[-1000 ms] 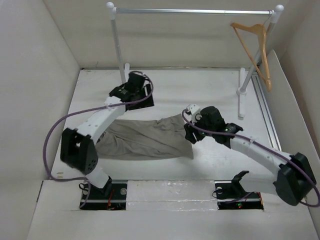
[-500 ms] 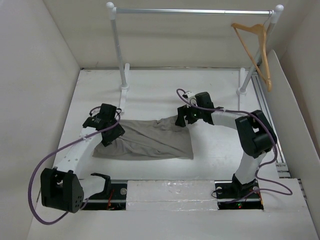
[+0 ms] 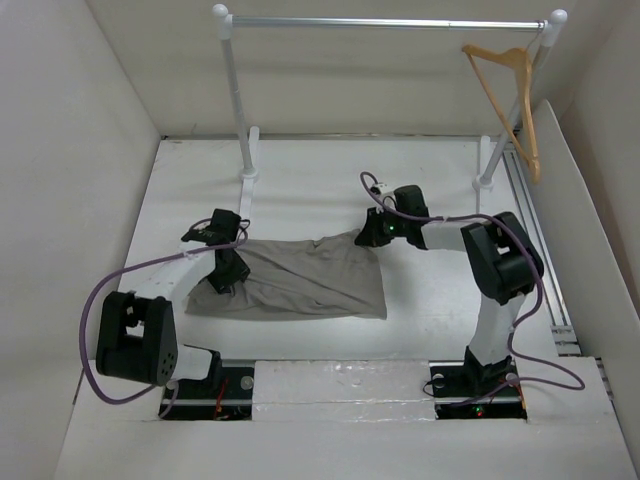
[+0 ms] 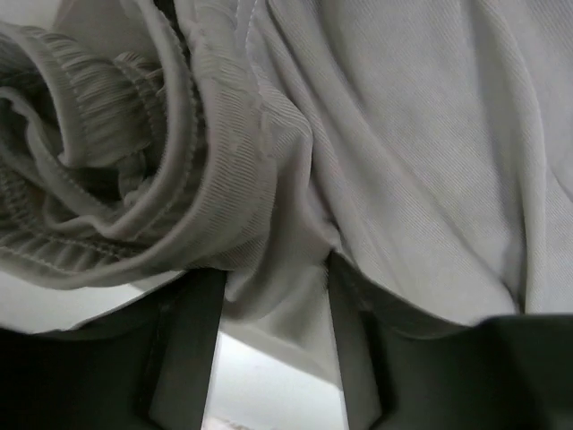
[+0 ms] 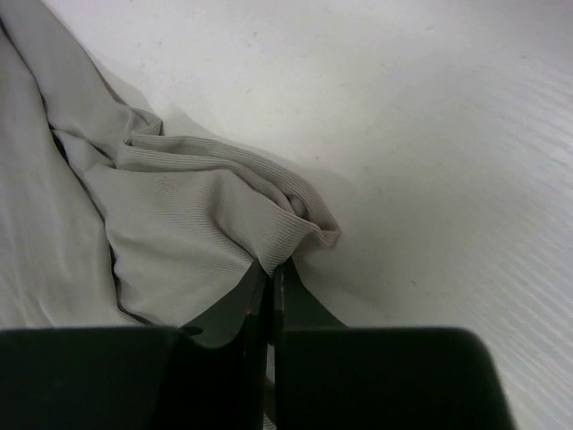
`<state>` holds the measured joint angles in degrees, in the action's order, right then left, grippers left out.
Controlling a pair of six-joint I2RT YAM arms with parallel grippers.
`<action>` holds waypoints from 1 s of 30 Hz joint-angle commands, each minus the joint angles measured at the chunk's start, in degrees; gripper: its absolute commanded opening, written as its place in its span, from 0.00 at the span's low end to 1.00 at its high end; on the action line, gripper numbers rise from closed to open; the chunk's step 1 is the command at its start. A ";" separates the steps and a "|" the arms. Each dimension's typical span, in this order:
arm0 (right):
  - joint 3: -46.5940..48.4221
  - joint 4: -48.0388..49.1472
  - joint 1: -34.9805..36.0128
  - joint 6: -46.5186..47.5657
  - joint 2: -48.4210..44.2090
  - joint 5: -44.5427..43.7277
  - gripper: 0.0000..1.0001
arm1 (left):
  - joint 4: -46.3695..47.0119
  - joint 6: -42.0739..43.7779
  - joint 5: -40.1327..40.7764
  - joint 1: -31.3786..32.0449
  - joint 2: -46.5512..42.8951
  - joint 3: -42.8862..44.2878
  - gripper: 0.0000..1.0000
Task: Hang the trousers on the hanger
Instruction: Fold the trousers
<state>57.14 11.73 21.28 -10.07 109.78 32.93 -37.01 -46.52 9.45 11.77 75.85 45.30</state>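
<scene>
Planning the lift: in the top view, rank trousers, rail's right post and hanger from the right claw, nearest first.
1. trousers: touching the right claw
2. right post: farther back, to its right
3. hanger: far right corner, on the rail

The right gripper (image 5: 269, 273) shows as two black fingers (image 5: 228, 309) pressed almost flat together at the near edge of the view, only a thin slit between them. They pinch the ribbed hem of the trousers (image 5: 179, 224) right at its folded corner, which curls over into a small lip just beyond the tips. Grey-beige cloth, creased and rumpled, spreads away to the left. To the right and farther off lies bare white table (image 5: 430, 134), faintly ridged.
</scene>
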 commanded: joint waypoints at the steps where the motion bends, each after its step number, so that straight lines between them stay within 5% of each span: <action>1: -0.63 3.57 -2.99 -0.22 -0.79 2.05 0.01 | 4.04 1.87 1.44 -0.08 1.48 0.93 0.36; 4: -1.42 4.96 -5.89 -0.39 -1.76 2.14 0.00 | 6.16 3.19 1.44 -0.08 3.32 1.72 0.00; 14: -0.98 7.08 -13.46 -1.28 -1.50 2.14 0.00 | 3.27 6.62 0.66 0.62 6.86 13.85 0.00; 21: 0.24 6.64 -13.98 -0.92 -0.01 2.05 0.00 | 2.29 1.89 -6.36 1.15 -2.98 0.28 0.00; 30: 1.30 3.22 -13.98 1.28 -1.49 0.65 0.00 | 4.85 -3.84 -9.19 -0.08 -4.40 -8.73 0.00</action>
<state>56.29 14.26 7.57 -11.16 109.67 34.92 -31.73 -47.37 1.26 12.10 72.71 37.54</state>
